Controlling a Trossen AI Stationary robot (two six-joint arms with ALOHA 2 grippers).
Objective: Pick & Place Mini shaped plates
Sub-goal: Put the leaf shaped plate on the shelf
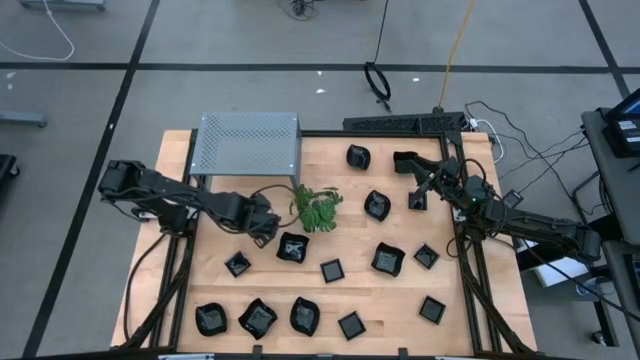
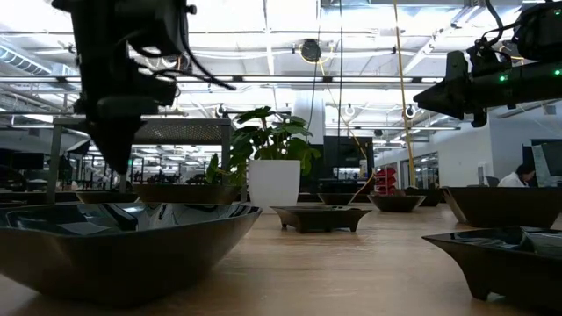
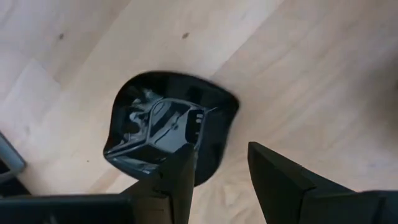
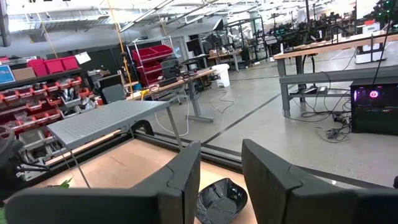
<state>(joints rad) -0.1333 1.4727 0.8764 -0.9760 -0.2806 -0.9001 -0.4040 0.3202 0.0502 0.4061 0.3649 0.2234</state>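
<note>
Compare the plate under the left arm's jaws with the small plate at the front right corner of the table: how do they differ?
The plate under the left gripper is a rounded, irregular plate with a wavy rim; the corner plate is a plain small square. The irregular plate looks larger. It lies near the green sprig, with the open jaws just above it; the square plate lies alone, with no gripper near. Both are glossy black and rest flat on the wooden table.

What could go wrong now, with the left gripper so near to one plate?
1. The left gripper is open above a glossy black plate; one finger overlaps its rim, so closing might tip or push it.
2. The green plant sprig lies close beside that arm and could be brushed.
</note>
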